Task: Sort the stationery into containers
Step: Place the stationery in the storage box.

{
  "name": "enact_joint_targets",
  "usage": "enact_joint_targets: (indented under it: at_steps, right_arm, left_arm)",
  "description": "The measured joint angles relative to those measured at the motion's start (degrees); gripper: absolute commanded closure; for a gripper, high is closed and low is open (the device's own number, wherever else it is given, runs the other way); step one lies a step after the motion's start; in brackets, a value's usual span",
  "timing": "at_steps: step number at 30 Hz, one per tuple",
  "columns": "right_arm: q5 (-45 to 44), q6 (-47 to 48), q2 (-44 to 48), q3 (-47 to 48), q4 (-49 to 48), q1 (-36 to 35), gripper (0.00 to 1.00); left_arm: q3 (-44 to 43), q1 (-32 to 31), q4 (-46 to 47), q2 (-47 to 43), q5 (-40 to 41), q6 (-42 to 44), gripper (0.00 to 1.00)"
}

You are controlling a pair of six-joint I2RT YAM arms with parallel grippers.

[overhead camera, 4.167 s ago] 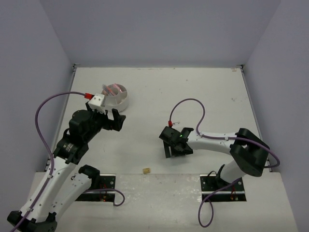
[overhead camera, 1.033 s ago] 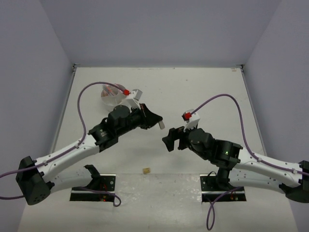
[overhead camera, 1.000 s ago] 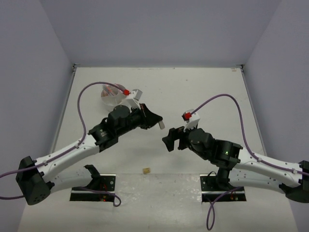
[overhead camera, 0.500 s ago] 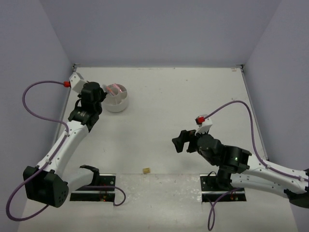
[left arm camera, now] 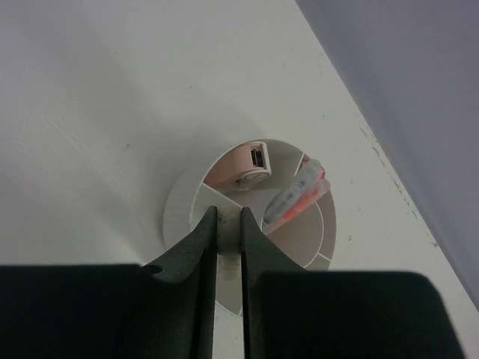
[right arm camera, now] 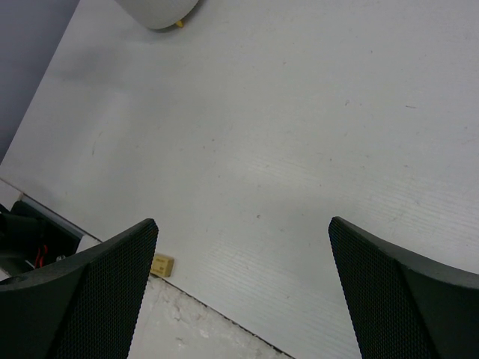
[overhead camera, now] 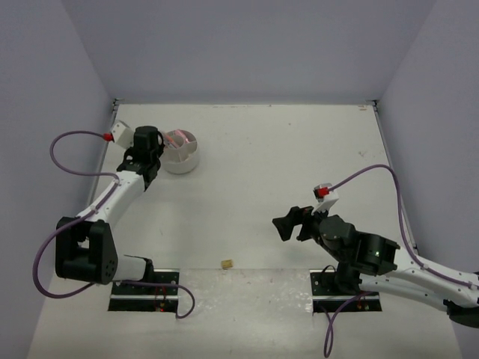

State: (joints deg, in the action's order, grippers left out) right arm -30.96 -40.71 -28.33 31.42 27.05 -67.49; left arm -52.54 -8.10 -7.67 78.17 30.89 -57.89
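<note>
While the white tub (overhead camera: 182, 153) is sitting at the upper left of the top view, stationery is lying in two of its compartments.
Pens (left arm camera: 299, 198) are leaning in one section and a pink piece (left arm camera: 243, 161) is resting in the next. The left gripper (left arm camera: 228, 217) is hovering over the tub, its fingers nearly pressed together; I cannot tell whether they are pinching anything. A tan eraser (overhead camera: 226, 263) is lying on the table (overhead camera: 299, 149) at bottom centre, and the right gripper (overhead camera: 292, 221) is hanging at lower right, fingers spread wide.
</note>
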Motion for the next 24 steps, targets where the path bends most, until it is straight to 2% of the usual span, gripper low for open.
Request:
enact_joint_targets:
  at_steps: [9,11,12,15,18,21,24]
  right_arm:
    - [0.88,0.02,-1.9,-0.07,0.06,-0.02,0.01]
    - [1.08,0.03,-2.56,-0.07,0.1,-0.02,0.01]
    - [1.25,0.05,-2.9,-0.07,0.13,-0.02,0.01]
    - [1.94,0.1,-3.8,-0.07,0.17,-0.02,0.01]
    - [2.63,0.19,-4.97,-0.07,0.07,0.0,0.01]
    - [4.09,0.34,-6.68,-0.07,-0.68,-0.01,0.01]
    - [5.8,0.39,-10.16,0.32,-1.74,0.01,0.01]
  left_arm:
    - [4.01,0.22,6.24,2.95,-3.92,-2.13,1.0]
    - [4.61,0.24,7.59,3.87,-4.71,-2.54,0.94]
    - [4.84,0.24,8.11,4.35,-5.12,-2.72,0.88]
    - [4.93,0.24,9.26,5.84,-6.45,-3.02,0.51]
    - [4.97,0.31,10.53,6.55,-7.62,-3.78,0.27]
    - [5.14,0.44,11.98,5.83,-9.32,-3.94,0.14]
    - [6.15,0.48,12.24,3.61,-10.99,-4.2,0.06]
